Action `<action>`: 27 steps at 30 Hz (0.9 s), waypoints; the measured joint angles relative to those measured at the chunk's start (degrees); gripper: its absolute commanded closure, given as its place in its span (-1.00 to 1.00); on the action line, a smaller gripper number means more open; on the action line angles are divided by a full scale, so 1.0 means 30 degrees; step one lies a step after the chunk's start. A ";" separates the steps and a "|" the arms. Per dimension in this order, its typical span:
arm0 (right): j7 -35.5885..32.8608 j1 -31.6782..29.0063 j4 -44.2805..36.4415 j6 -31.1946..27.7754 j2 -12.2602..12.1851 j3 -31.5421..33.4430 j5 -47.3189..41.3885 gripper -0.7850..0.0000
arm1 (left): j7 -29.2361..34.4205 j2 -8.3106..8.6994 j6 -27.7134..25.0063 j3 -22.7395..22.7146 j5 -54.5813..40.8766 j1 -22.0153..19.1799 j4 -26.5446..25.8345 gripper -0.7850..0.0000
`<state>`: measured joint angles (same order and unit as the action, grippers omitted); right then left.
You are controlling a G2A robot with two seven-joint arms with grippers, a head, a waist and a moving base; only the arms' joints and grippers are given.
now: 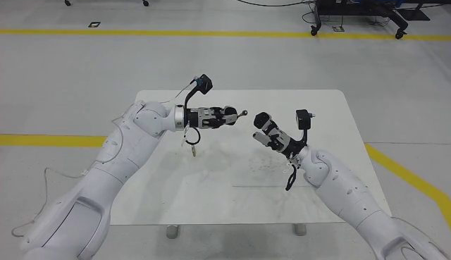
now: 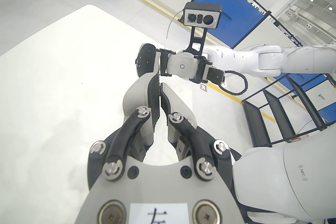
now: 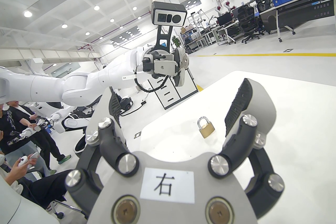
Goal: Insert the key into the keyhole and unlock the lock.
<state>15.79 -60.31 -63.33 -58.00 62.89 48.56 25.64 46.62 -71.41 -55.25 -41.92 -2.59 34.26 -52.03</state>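
The white tabletop (image 1: 310, 189) carries the scene, with both white arms raised above its middle and facing one another. The left arm comes in from the near left, and its tool (image 1: 231, 115) hangs over the left half of the tabletop, pointing right. Its two black-ribbed pads (image 2: 155, 93) are pressed close together, clamped on the key (image 3: 185, 61). The key's silvery metal sticks out past the fingertips toward the other arm. The right arm comes in from the near right, and its tool (image 1: 259, 129) sits just right of the tabletop's middle, pointing left. Its fingers are spread wide with nothing between them. The two tools are near each other but apart, with a gap of bare tabletop below them. The brass padlock (image 3: 206, 128) lies on the tabletop, lower than both tools and touching neither. In the right wrist view it lies ahead of the spread right tool, between that tool's fingers, with the left tool higher up and beyond it. Its silver shackle points away from the right tool, and both legs look seated in the body. The key is well above the padlock, and no part of it meets the keyhole.
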 measured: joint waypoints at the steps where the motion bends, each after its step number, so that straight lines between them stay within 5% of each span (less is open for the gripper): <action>1: 0.0000 0.0000 0.0000 0.0000 0.0000 0.0000 0.0000 -1.00 | 0.0000 0.0000 0.0000 0.0000 0.0000 0.0000 0.0000 1.00; 12: -0.1774 -0.1650 -0.0628 0.1189 -0.0628 0.1530 0.1934 -1.00 | -0.0055 0.0228 0.1265 -0.0032 0.4203 -0.0077 -0.2200 1.00; 27: -0.1832 -0.1636 -0.0581 0.1341 -0.0636 0.1605 0.1936 -1.00 | -0.0087 0.0238 0.1473 -0.0007 0.4334 0.0005 -0.2256 1.00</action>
<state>10.30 -65.22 -65.07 -53.98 60.98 53.38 31.45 46.36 -70.69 -50.83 -41.94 10.41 34.27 -58.80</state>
